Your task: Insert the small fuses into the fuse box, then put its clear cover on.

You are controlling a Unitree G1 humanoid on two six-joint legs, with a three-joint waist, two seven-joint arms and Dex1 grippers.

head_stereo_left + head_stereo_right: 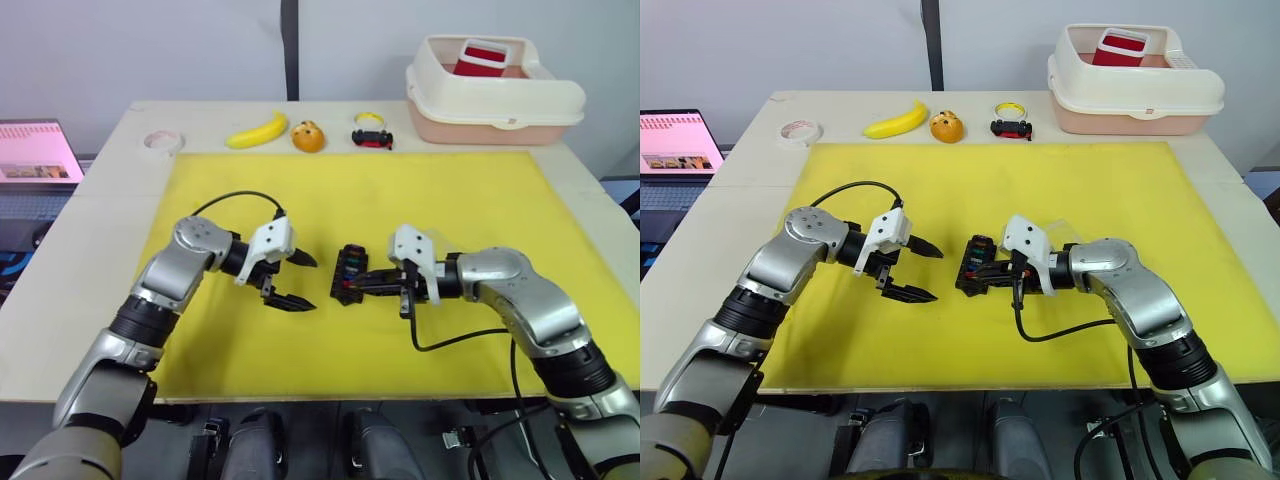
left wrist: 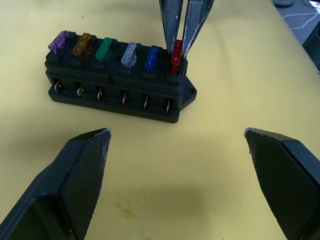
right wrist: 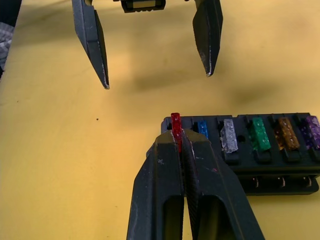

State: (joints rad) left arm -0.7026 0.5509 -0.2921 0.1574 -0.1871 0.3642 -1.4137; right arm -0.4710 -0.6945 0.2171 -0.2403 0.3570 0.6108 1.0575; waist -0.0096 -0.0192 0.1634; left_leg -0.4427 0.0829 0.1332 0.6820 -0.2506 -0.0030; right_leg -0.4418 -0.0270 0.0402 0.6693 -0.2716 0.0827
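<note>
With the right gripper [image 3: 181,145] pinched on the red fuse [image 2: 176,54] at the end slot of the fuse box [image 2: 117,85] mid-mat, a tilted push could jam it or skid the block. Left gripper [image 1: 290,280] hovers wide open just beside, bracing nothing; the clear cover [image 1: 1065,232] seems to lie behind the right wrist.

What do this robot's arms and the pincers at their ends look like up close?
Both arms are jointed silver-grey metal shells with black ribbed sections nearer the body. Each wrist carries a white plastic housing, with a thin black cable looping out from it. The left tool and right tool each end in two black tapered fingers, whose inner pads have a fine cross-hatched texture.
</note>
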